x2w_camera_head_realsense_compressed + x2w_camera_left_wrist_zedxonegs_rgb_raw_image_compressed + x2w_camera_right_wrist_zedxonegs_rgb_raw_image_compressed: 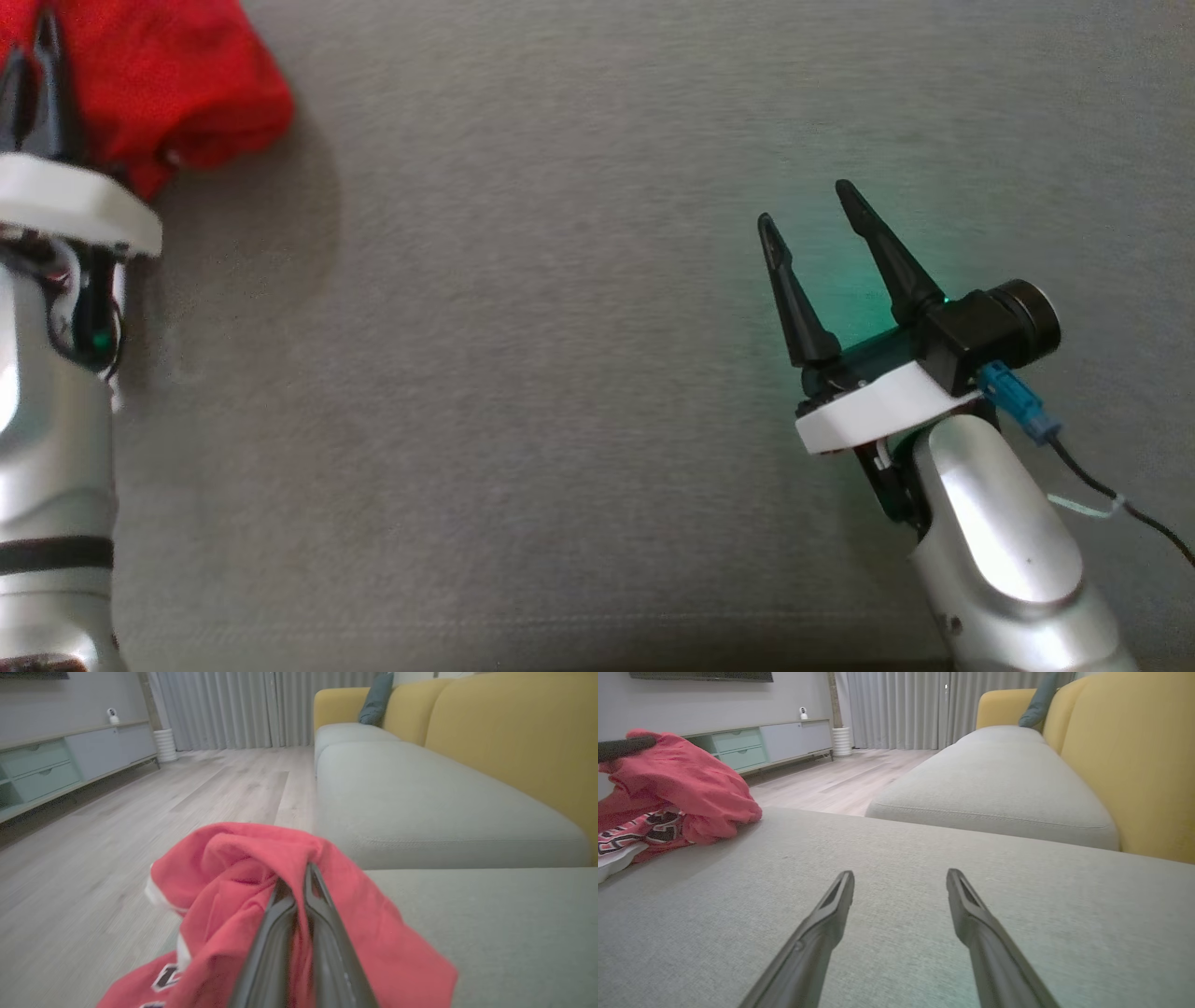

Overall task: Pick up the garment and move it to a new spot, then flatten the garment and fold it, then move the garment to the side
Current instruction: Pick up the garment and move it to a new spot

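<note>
Red jersey [177, 84] sits bunched at far-left corner of the grey seat cushion [560, 373], right by the cushion's edge, w/ wood floor [140, 812] beyond that edge. Black/white lettering shows on its lower folds. L gripper [296, 879] is at that same corner, fingers pinched together on a raised fold of the jersey, fabric draped over both tips. R gripper [807, 205] is over the cushion's right half, well apart from the jersey, fingers spread wide w/ nothing between them, tips low over bare fabric; green glow on the cushion around it. Behind the cushion: another grey seat w/ yellow backrest [1134, 756].
</note>
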Motion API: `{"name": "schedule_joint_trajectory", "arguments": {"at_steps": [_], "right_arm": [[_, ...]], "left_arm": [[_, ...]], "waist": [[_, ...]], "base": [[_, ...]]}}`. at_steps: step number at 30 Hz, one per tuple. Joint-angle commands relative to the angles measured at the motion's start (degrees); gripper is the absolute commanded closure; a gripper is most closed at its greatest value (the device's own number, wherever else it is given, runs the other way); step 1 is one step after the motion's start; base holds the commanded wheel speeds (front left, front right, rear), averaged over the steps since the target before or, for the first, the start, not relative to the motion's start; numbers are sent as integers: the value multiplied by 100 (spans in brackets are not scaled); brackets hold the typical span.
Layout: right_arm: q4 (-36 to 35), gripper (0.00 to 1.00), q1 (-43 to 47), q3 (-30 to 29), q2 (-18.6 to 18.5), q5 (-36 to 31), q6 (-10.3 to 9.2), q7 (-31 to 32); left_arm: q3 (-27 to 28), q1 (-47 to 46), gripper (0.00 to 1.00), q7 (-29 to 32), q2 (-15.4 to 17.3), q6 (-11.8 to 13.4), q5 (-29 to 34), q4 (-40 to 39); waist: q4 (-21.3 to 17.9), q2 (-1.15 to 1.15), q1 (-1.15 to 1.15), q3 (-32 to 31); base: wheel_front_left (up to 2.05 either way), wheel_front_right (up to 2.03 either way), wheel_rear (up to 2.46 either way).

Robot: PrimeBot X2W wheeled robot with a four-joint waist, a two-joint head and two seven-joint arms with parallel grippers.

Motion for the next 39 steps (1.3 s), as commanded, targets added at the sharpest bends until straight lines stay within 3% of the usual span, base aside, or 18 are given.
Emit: {"name": "schedule_joint_trajectory", "arguments": {"at_steps": [1,8,18,27,28,29,30,39], "right_arm": [[-196,0,6,118,97,39,42,-37],[-306,0,93,256,114,407,42,-37],[-464,0,155,410,115,733,42,-37],[-478,0,243,404,115,880,42,-37],[-476,0,256,384,115,877,42,-37],[-471,0,272,360,115,878,42,-37],[-465,0,284,341,116,880,42,-37],[-330,0,442,78,116,712,42,-37]], "left_arm": [[109,-283,100,-70,284,10,59,-259],[-519,-472,100,-70,-125,8,242,-889],[-1701,-474,100,-70,-959,7,-42,-798],[-2403,-163,100,-70,-1317,7,-366,-574],[-2423,-109,72,-70,-1324,16,-342,-535],[-2425,-38,22,-70,-1329,47,-321,-505],[-2393,45,0,-70,-1332,98,-321,-479],[-1432,1490,0,-70,-1338,710,-164,-969]], "waist": [[-297,0,0,-152],[-1082,0,0,-370],[-2055,0,0,-415],[-2391,0,0,-363],[-2371,0,0,-379],[-2337,0,0,-403],[-2290,0,0,-432],[-1357,0,0,-912]], "base": [[0,0,0],[0,0,0],[0,0,0],[0,0,0],[0,0,0],[0,0,0],[0,0,0],[0,0,0]]}}
